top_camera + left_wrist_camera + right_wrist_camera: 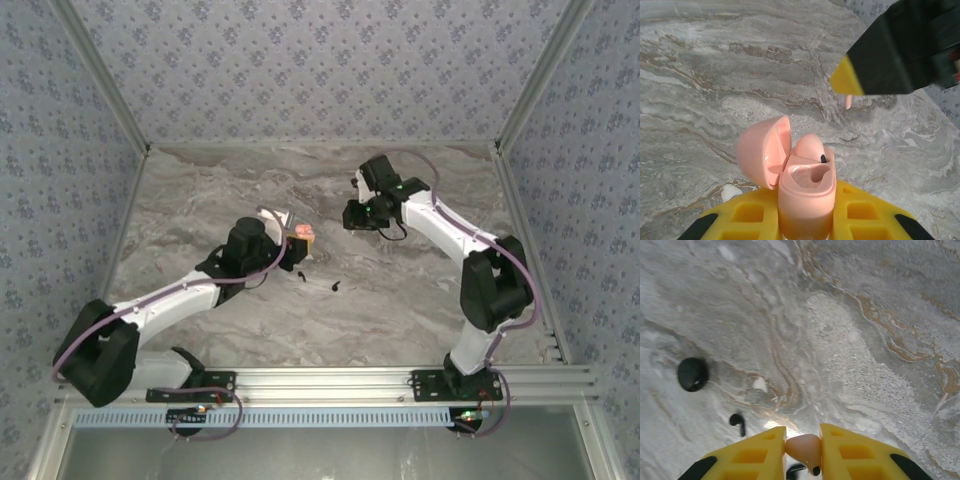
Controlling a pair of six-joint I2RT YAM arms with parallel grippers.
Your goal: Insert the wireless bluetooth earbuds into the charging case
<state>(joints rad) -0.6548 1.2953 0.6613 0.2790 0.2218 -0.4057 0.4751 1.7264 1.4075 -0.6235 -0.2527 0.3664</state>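
My left gripper (802,194) is shut on the pale pink charging case (805,187) and holds it upright, its lid (757,155) swung open to the left. One pink earbud (810,146) sits in the far slot. The near slot (812,176) is bare. My right gripper (803,434) is shut on a second pink earbud (803,449), and hovers above and to the right of the case (303,234). A yellow fingertip (846,80) of it shows in the left wrist view, with the earbud's stem (848,102) hanging below. Two black earbuds (336,287) (302,275) lie on the table.
A black round disc (692,374) lies on the marble table (420,290), left of the right gripper. One black earbud (738,423) rests near it, another (795,470) just under the fingers. Patterned walls close in the table on three sides.
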